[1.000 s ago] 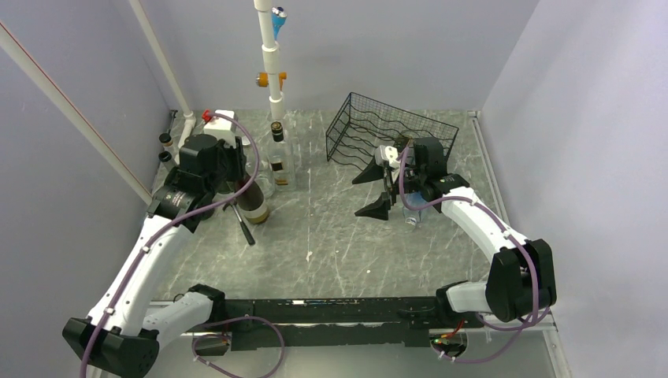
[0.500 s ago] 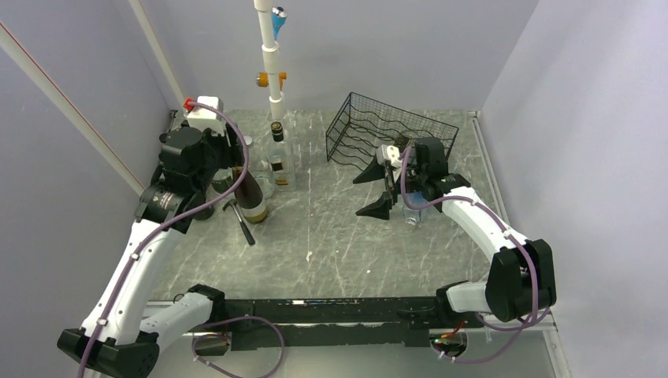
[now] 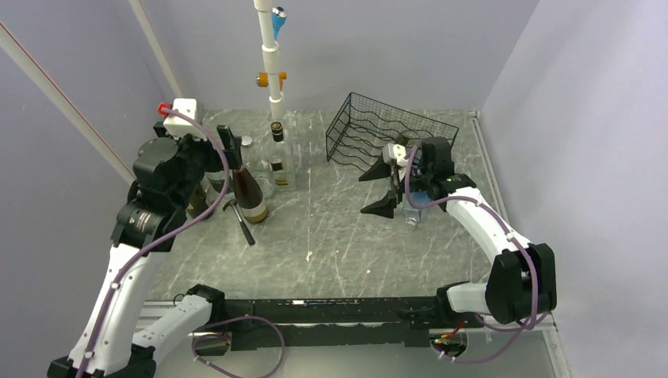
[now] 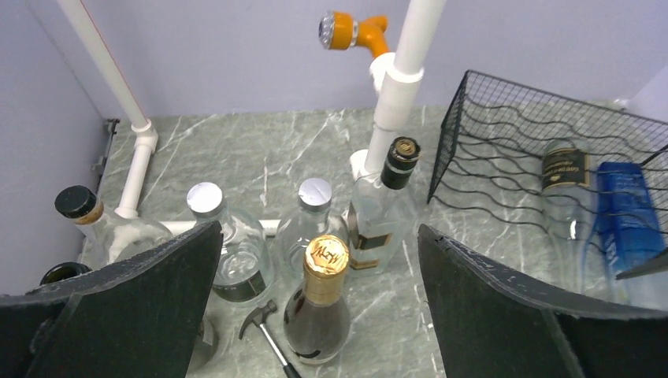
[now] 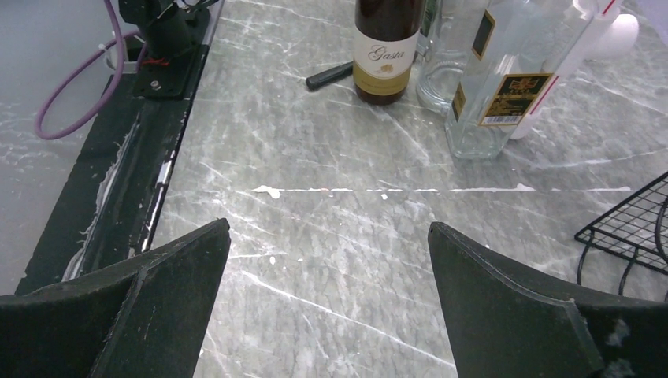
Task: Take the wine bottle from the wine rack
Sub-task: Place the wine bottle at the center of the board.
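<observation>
Grey marbled tabletop (image 3: 331, 236) now carries the wine bottle (image 3: 250, 198), upright at centre left among other bottles, well apart from the wine rack (image 3: 394, 130) at upper right. The left gripper (image 3: 227, 148), clamped a second ago, has spread wide and pulled back. The right gripper (image 3: 381, 191) hangs spread, empty. The task looks finished.

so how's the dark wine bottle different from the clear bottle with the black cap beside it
The wine bottle is dark glass; the clear bottle is see-through. The wine bottle has a gold foil top, the clear bottle a black cap. Both stand upright on the table.
</observation>
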`<state>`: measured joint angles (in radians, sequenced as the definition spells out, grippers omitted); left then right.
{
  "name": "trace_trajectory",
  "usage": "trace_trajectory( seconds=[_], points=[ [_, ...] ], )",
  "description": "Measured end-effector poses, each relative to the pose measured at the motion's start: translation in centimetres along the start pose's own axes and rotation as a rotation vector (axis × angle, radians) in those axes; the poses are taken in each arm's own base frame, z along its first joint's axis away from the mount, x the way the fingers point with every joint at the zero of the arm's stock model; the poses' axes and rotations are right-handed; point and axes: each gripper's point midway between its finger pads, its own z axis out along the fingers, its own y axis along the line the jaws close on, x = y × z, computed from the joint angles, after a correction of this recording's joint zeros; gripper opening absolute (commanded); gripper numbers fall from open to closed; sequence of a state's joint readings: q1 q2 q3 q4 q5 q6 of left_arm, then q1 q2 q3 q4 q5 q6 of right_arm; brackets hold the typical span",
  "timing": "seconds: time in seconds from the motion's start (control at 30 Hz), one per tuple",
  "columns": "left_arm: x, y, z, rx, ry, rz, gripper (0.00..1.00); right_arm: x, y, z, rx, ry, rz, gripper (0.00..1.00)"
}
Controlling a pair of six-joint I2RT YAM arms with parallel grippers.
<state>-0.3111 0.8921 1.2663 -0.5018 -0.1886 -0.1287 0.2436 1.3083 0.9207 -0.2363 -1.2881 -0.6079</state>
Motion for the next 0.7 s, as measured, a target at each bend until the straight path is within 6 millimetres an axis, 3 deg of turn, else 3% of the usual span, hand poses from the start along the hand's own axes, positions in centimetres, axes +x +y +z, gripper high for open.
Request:
trace_trajectory(
  seconds=[0.3, 0.7],
  points=[
    [-1.9, -1.6, -3.0, 0.103, -0.074, -0.089, 0.99, -0.5, -0.6, -1.3, 0.044, -0.005, -0.029, 1.0],
    [-1.5, -4.6, -4.4, 0.264, -0.054, -0.2, 1.0, -1.3, -1.2, -3.7, 0.111, -0.024, -0.041, 1.0]
  ],
)
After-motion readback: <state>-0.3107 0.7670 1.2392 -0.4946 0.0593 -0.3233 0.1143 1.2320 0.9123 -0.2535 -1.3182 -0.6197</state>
